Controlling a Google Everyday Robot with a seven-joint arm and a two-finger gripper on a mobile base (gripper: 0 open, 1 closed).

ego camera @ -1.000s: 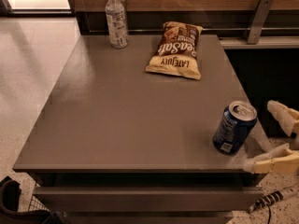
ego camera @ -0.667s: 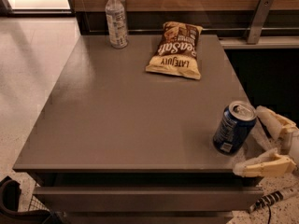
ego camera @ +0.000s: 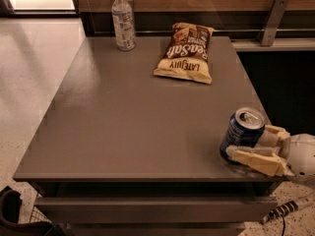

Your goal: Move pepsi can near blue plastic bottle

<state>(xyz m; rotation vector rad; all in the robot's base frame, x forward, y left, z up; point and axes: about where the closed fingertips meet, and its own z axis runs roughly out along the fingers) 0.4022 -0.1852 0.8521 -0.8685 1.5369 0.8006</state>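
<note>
The pepsi can point(ego camera: 242, 130), dark blue with a silver top, stands upright near the table's front right corner. My gripper point(ego camera: 249, 143) reaches in from the right. Its cream fingers point(ego camera: 256, 160) sit on either side of the can, the near one pressed along the can's lower front and the far one partly hidden behind it. The gripper is still closing on the can, which rests on the table. The blue plastic bottle point(ego camera: 123, 20), clear with a white cap, stands upright at the table's far left corner, far from the can.
A yellow and brown chip bag point(ego camera: 185, 53) lies flat at the back middle of the grey table point(ego camera: 123, 127). A wooden wall and a metal rail bracket point(ego camera: 271, 14) are behind. The table's front edge is just below the can.
The gripper moved left from beside the can, and its fingers narrowed around it. The can has shifted slightly left; the bottle and the bag have not moved.
</note>
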